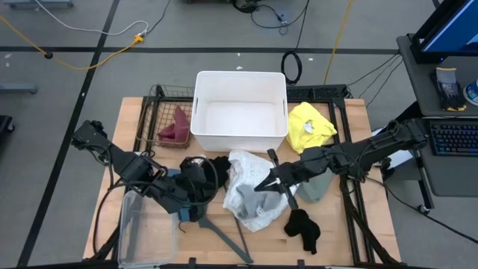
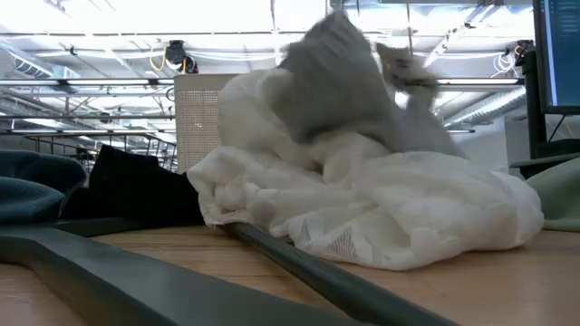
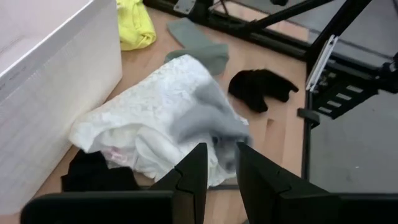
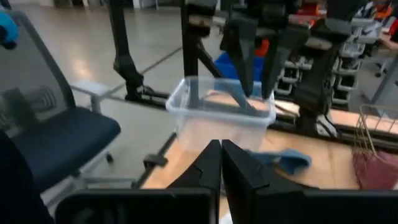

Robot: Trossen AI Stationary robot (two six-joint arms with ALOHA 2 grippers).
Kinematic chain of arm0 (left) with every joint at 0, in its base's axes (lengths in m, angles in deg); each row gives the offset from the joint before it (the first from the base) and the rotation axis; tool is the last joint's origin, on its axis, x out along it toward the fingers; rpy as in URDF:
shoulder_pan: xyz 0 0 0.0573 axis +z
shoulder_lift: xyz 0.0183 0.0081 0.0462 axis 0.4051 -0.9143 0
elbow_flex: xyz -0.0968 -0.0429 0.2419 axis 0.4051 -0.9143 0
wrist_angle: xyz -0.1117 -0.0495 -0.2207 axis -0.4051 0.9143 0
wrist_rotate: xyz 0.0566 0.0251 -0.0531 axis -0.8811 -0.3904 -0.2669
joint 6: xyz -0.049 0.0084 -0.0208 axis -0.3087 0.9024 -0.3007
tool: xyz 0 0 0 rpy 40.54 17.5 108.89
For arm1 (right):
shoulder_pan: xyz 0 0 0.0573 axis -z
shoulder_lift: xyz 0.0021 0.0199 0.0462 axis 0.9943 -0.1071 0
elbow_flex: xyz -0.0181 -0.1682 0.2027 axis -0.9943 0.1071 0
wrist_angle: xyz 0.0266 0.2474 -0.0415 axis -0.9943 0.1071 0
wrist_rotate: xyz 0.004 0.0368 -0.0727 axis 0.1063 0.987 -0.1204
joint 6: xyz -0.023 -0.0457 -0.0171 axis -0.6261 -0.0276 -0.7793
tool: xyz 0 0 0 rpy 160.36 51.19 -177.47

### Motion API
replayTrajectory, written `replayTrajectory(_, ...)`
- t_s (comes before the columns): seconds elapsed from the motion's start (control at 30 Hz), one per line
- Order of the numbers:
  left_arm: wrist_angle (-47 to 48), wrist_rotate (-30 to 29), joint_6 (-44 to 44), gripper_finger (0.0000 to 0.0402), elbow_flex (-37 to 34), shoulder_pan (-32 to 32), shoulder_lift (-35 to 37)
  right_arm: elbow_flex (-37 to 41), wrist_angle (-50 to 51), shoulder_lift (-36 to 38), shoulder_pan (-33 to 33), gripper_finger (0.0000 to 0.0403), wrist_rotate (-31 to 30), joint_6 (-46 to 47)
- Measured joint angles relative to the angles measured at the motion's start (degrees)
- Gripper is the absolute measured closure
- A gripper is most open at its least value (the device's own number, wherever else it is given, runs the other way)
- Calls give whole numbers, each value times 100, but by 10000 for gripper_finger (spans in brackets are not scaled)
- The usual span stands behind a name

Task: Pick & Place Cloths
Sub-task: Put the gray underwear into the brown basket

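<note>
Hovering closed and empty, my right claw (image 1: 261,185) is over the white lacy cloth (image 1: 250,196); crumpled, its bulk lies at six o'clock.

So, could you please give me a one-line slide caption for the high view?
Right gripper shut above the lacy white cloth, left gripper nearby, beside the white bin.

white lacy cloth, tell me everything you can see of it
The white cloth is thin, lace-patterned fabric, crumpled in a loose heap on the wooden table in front of the white bin. The hanger runs under its near edge. A black cloth touches its left side. A blurred grey cloth shows over it.
</note>
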Motion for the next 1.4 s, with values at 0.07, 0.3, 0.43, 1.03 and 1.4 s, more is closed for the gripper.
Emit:
replayTrajectory(0.07, -9, 0, -3, 316, 0, 0, 0, 0, -1, 4, 2, 402, -1, -5)
replayTrajectory(0.3, -7, 3, -7, 316, 0, 0, -2, 0, 876, 3, -19, 381, 0, 158)
replayTrajectory(0.43, -5, 5, -7, 316, 0, 0, -2, 0, 1710, -94, -197, 348, -14, 214)
replayTrajectory(1.03, -2, 9, -71, 316, 0, 0, -2, 0, 1828, -1670, -793, 132, -521, -325)
replayTrajectory(1.4, -6, 11, -191, 316, 0, 0, -2, 2, 1875, -2262, -850, 136, -1240, -455)
